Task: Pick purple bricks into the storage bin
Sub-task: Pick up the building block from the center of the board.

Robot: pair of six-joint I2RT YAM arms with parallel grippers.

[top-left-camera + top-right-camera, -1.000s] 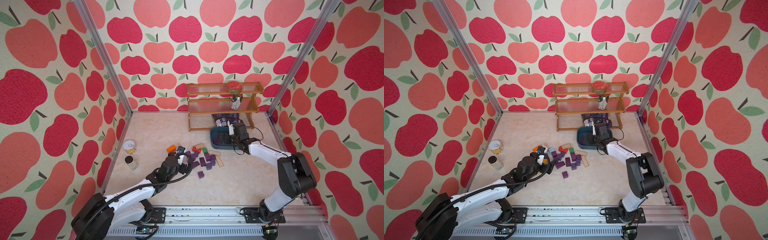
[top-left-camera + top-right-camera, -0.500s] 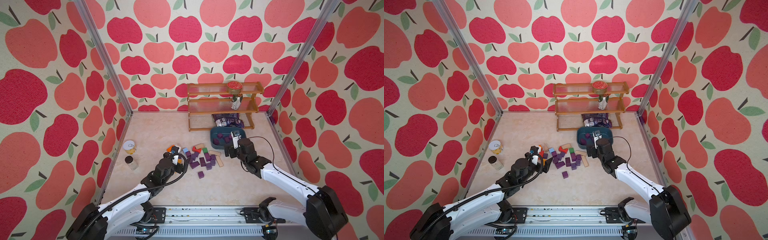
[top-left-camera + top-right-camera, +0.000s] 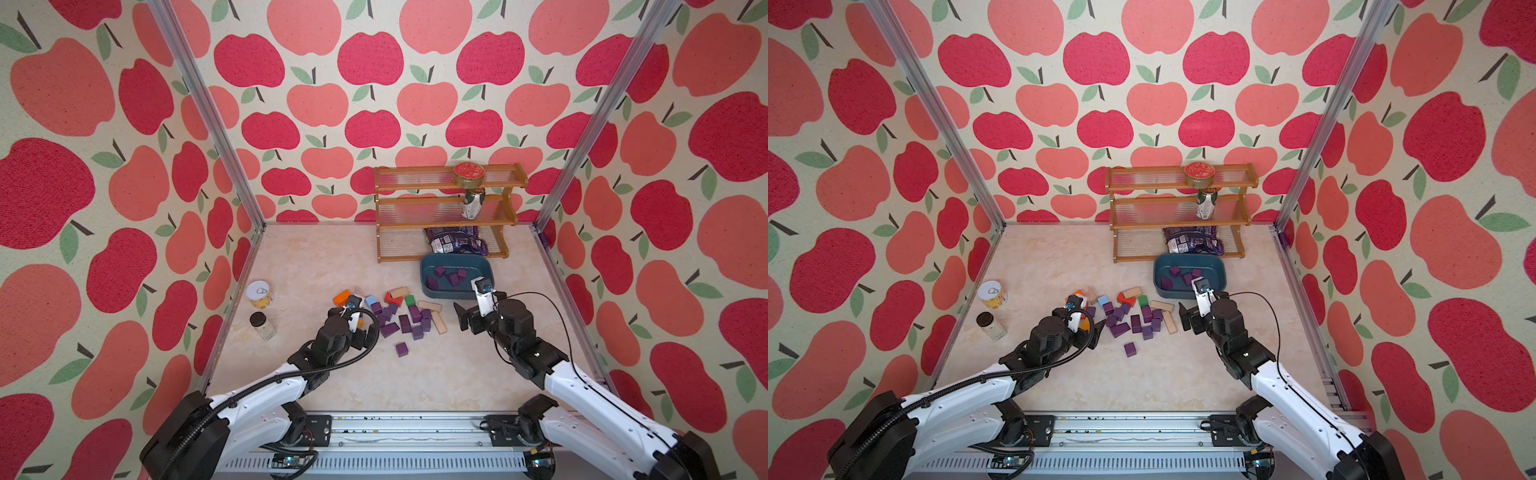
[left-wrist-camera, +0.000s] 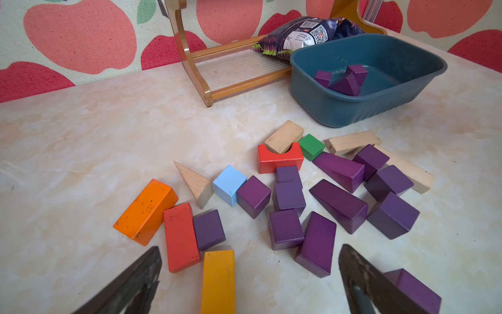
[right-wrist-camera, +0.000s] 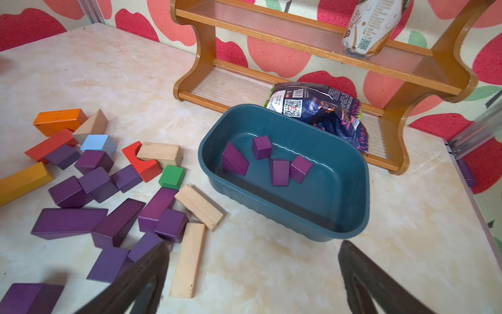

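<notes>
**Both grippers wide, nothing held**

My left gripper (image 4: 249,247) hangs spread wide and empty, low over the desk (image 3: 415,382). In a top view the loose purple bricks (image 3: 405,322) lie at its 3 o'clock. My right gripper (image 5: 253,243) is just as wide and empty. The storage bin (image 3: 457,294), at its 12 o'clock, holds four purple bricks.

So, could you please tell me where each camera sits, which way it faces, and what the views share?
Top view: high above the robot's base, looking down and forward over the table, purple bricks and storage bin; left arm, right arm show.
Top view: alongside, same aim, shelf rack at back; both arms.
Left wrist: low, facing bricks, bin beyond; left gripper open.
Right wrist: looking into the bin; right gripper open.
Shared: both wrist views show bin, bricks, rack.
</notes>
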